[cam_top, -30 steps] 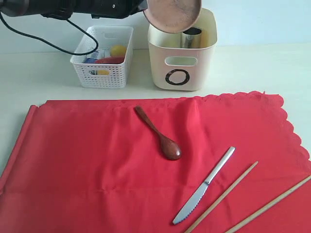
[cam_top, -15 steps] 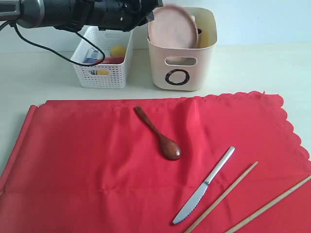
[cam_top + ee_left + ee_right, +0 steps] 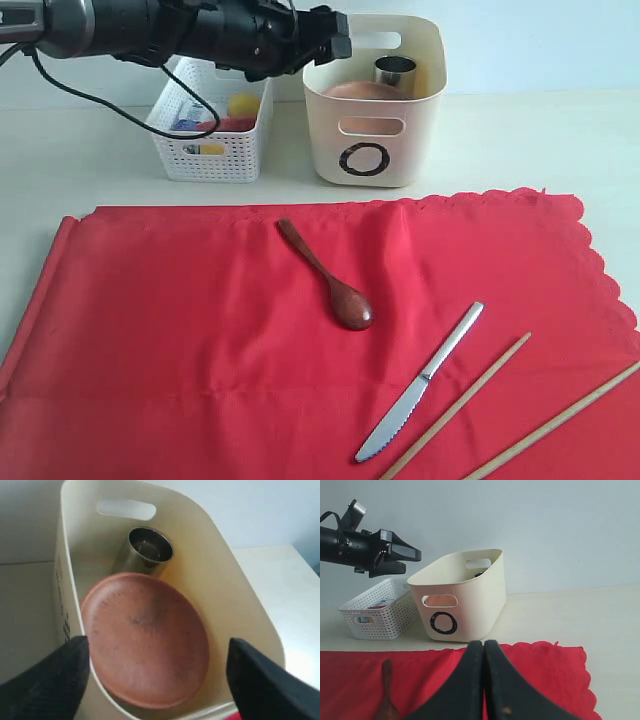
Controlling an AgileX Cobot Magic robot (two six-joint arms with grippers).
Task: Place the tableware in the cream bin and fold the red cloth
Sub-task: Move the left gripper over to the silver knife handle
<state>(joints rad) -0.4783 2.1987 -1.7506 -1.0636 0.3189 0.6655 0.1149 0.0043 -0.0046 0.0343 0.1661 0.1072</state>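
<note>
The cream bin (image 3: 375,140) stands behind the red cloth (image 3: 200,350). Inside it lie the round brown plate (image 3: 145,635) and, upright behind it, the steel cup (image 3: 147,547). My left gripper (image 3: 335,35) hovers over the bin's left rim, open, its black fingers (image 3: 45,680) apart on either side of the plate and not touching it. On the cloth lie the wooden spoon (image 3: 330,280), the serrated knife (image 3: 420,395) and two chopsticks (image 3: 455,405). My right gripper (image 3: 484,645) is shut on nothing, held high above the table.
A white lattice basket (image 3: 215,120) with food and a carton stands left of the bin. A black cable (image 3: 100,95) hangs from the left arm down beside it. The cloth's scalloped edge (image 3: 600,270) runs along the right.
The plate, held tilted over the bin a second ago, has dropped in and now lies inside. My left gripper has opened and let it go.
</note>
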